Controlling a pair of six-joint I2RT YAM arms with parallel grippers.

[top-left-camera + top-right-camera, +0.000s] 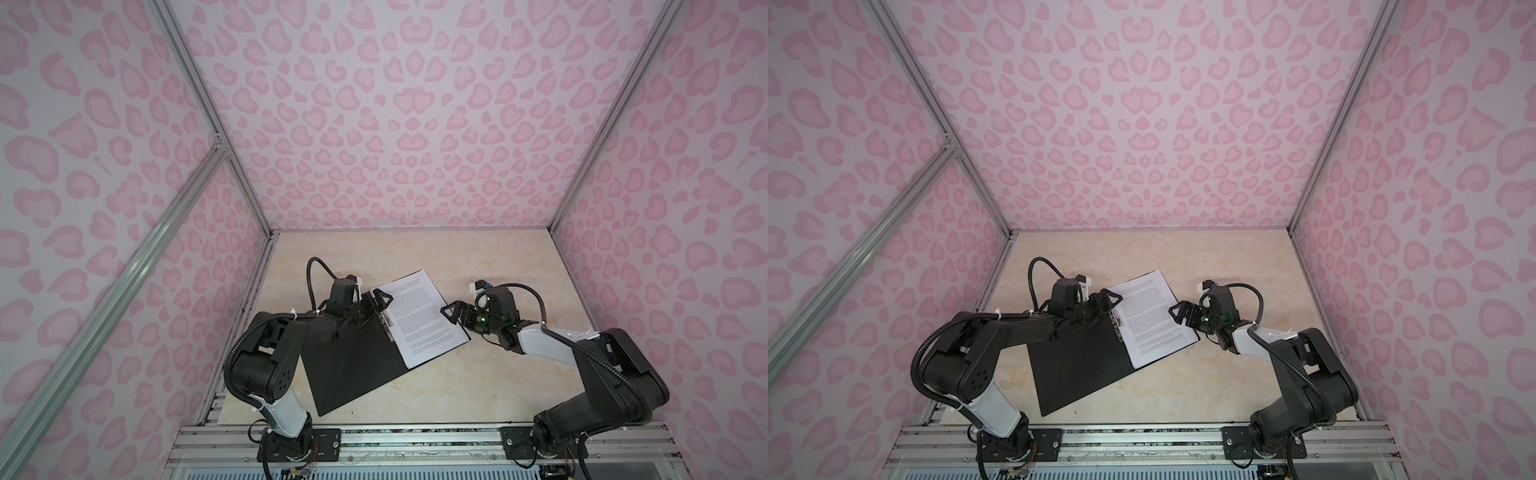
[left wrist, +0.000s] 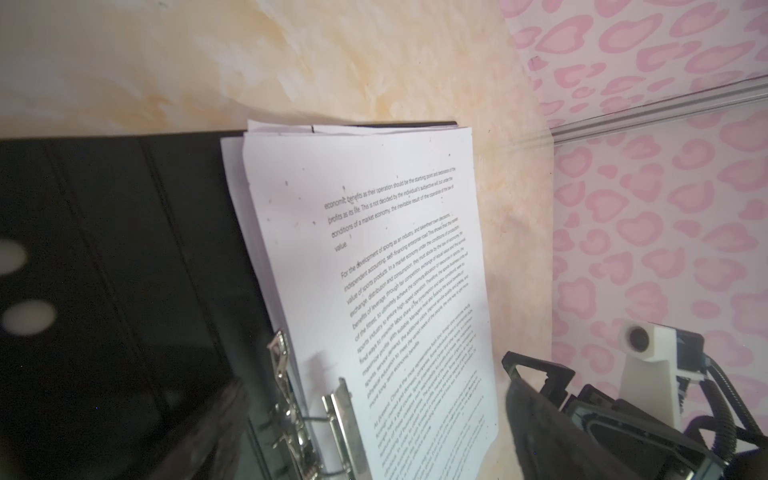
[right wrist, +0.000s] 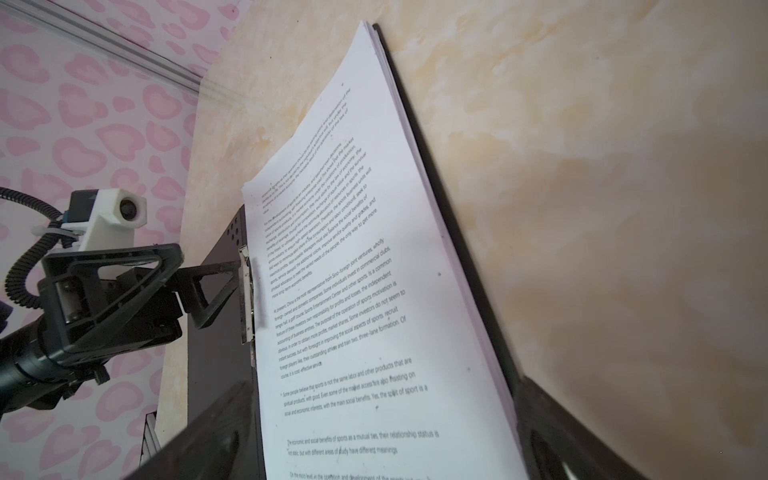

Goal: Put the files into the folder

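The folder (image 1: 353,365) (image 1: 1079,370) lies open on the table, black inside up. The files (image 1: 419,320) (image 1: 1154,320) are a stack of printed white sheets resting on its right half, beside the metal clamp (image 1: 388,322) (image 2: 340,424) at the spine. My left gripper (image 1: 376,301) (image 1: 1106,301) (image 2: 374,449) is open at the far end of the clamp, holding nothing. One of its fingers (image 3: 208,291) reaches up to the clamp (image 3: 248,291). My right gripper (image 1: 451,313) (image 1: 1179,313) (image 3: 395,449) is open at the stack's right edge, low over the files (image 3: 374,249) and empty.
The table (image 1: 478,257) is beige marble-patterned. Pink-patterned walls with aluminium posts (image 1: 582,166) close it in on three sides. A metal rail (image 1: 415,440) with both arm bases runs along the front edge. The folder's left cover reaches under the left arm (image 1: 270,353).
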